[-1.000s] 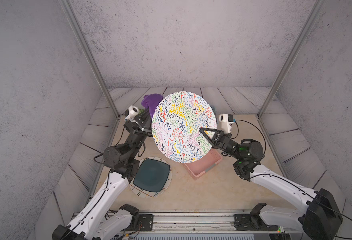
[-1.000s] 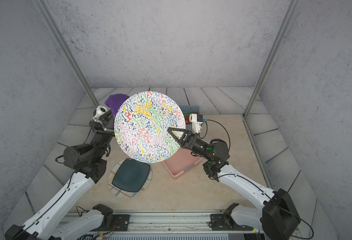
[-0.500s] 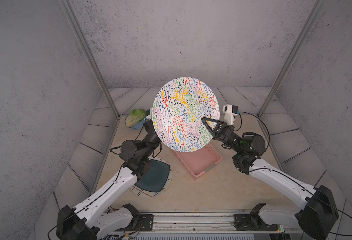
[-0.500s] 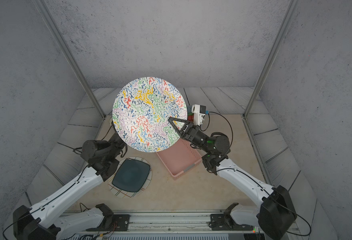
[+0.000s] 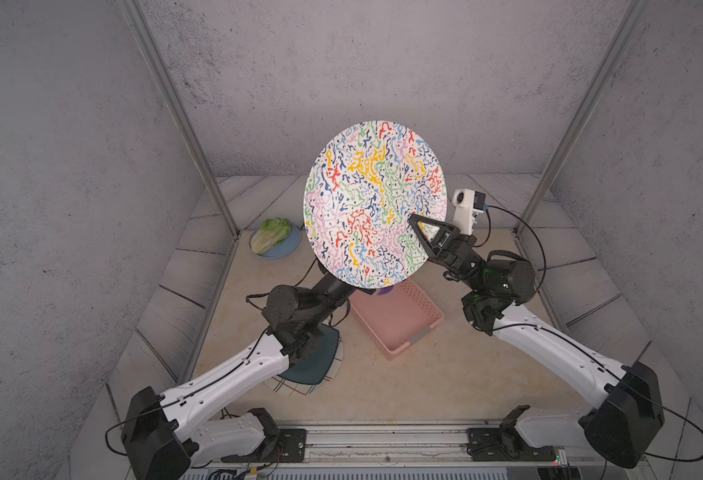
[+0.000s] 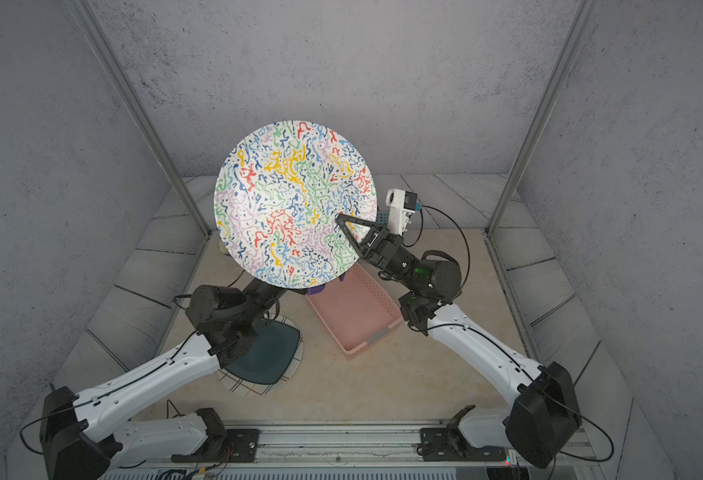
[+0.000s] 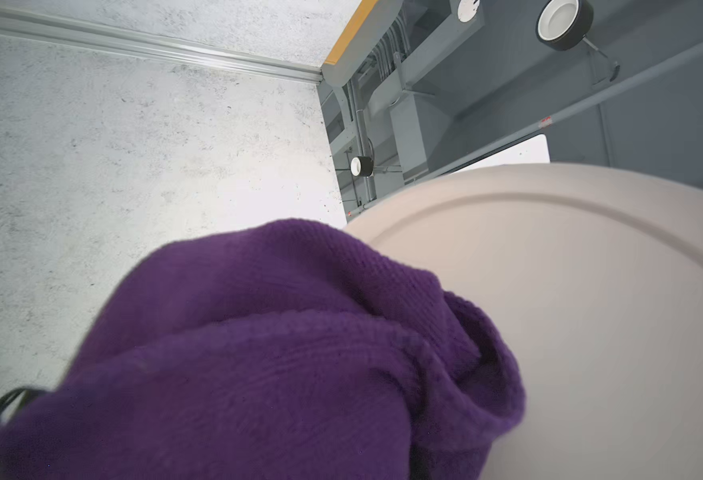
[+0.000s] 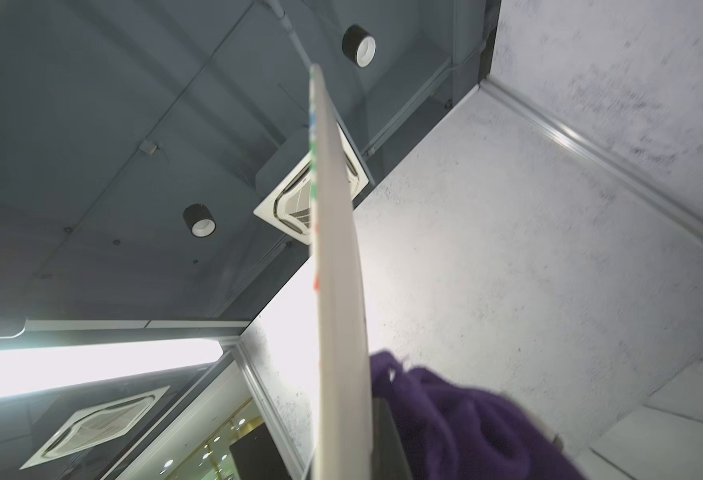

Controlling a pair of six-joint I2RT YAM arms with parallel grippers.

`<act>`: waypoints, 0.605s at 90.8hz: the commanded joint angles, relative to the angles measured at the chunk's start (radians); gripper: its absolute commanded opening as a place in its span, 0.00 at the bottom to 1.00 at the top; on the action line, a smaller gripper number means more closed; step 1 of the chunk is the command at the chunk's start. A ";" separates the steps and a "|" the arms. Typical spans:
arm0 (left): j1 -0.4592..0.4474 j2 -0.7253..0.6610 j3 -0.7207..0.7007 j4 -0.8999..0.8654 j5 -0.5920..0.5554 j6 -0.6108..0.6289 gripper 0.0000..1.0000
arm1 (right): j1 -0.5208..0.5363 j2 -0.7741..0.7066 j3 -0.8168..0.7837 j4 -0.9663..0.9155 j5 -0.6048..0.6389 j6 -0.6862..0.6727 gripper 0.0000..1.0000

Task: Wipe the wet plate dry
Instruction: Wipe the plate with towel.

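Both top views: I see the round plate with multicoloured squiggles [image 5: 374, 203] [image 6: 296, 203] held up in the air on edge, patterned face toward the camera, above the pink plastic basket [image 5: 395, 320]. Right gripper [image 5: 411, 218] is closed narrow on the plate's rim — one finger lies on the patterned face. Left gripper is hidden behind the plate; closed tight. Left wrist view — the purple knitted cloth [image 7: 258, 353] bunches over it, pressed against the plate's plain pale back [image 7: 570, 311].
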 commanded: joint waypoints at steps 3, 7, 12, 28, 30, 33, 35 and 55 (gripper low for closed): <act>0.019 -0.128 -0.070 0.045 0.047 0.076 0.00 | -0.103 -0.008 -0.058 -0.039 0.096 0.030 0.00; 0.057 -0.190 -0.088 -0.030 0.065 0.114 0.00 | -0.131 -0.029 -0.095 -0.060 0.095 0.022 0.00; 0.109 -0.282 -0.098 -0.206 0.078 0.187 0.00 | -0.153 -0.060 -0.135 -0.101 0.090 0.000 0.00; 0.159 -0.512 0.187 -1.227 -0.120 0.816 0.00 | -0.136 -0.140 -0.181 -0.362 0.028 -0.154 0.00; 0.159 -0.509 0.224 -1.313 -0.153 0.868 0.00 | -0.123 -0.145 -0.186 -0.364 0.031 -0.162 0.00; 0.159 -0.500 0.261 -1.395 -0.207 0.922 0.00 | -0.101 -0.151 -0.189 -0.368 0.036 -0.177 0.00; 0.159 -0.490 0.279 -1.449 -0.232 0.959 0.00 | -0.084 -0.154 -0.187 -0.374 0.035 -0.191 0.00; 0.159 -0.330 0.362 -1.593 -0.223 1.129 0.00 | 0.062 -0.184 -0.121 -0.515 0.060 -0.357 0.00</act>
